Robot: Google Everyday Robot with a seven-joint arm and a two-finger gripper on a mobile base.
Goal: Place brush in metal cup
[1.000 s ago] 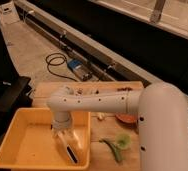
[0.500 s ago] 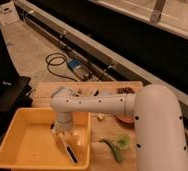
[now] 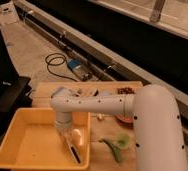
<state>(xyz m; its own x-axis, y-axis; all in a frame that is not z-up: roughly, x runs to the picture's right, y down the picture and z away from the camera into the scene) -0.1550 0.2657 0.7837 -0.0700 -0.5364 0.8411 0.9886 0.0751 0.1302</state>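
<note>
The arm bends down into the yellow tray (image 3: 17, 147), its hand (image 3: 65, 134) over the brush (image 3: 75, 153); whether it grips cannot be told. An orange bowl (image 3: 124, 119) and a green object (image 3: 121, 140) lie beside the tray on the counter (image 3: 46, 90).

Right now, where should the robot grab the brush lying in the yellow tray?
Probably by its thin dark handle, coming straight down from above: the brush lies flat in the yellow tray close to its right wall, so a side approach looks blocked, and the round white head seems bulky. The end effector hangs just beside that head.
</note>
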